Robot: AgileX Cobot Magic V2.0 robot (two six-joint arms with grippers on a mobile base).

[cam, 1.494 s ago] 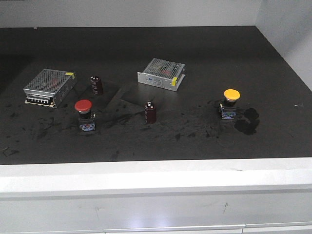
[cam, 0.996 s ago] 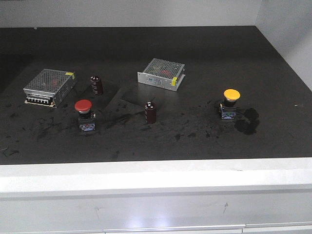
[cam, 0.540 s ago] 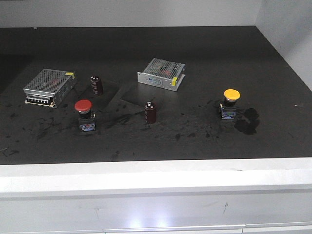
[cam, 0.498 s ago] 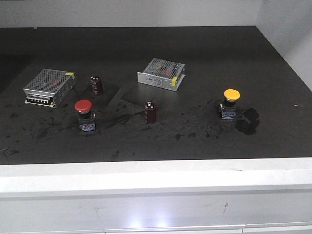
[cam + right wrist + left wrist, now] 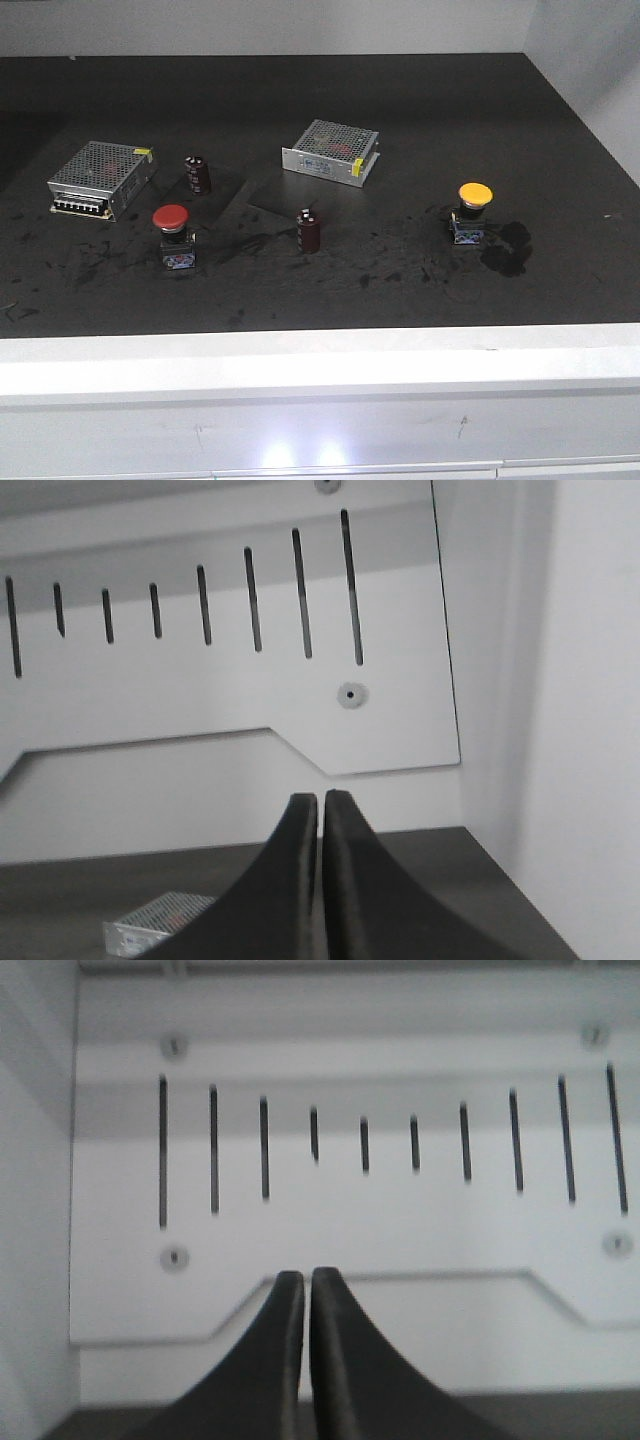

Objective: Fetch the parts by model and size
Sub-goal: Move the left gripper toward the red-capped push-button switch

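Observation:
A push-button switch with a red mushroom cap (image 5: 172, 234) stands on the dark table at the left front. A switch with a yellow cap (image 5: 472, 211) stands at the right. Both are upright on dark blocky bases. Neither gripper shows in the front view. In the left wrist view my left gripper (image 5: 305, 1278) is shut and empty, facing a white slotted back panel. In the right wrist view my right gripper (image 5: 320, 800) is shut and empty, above the table's far right part.
Two silver mesh boxes stand at the left (image 5: 102, 177) and the middle back (image 5: 332, 150); one also shows in the right wrist view (image 5: 155, 920). Two maroon capacitors stand by them (image 5: 197, 174) (image 5: 309, 232). A white ledge (image 5: 320, 362) runs along the front; a white wall (image 5: 600, 70) bounds the right.

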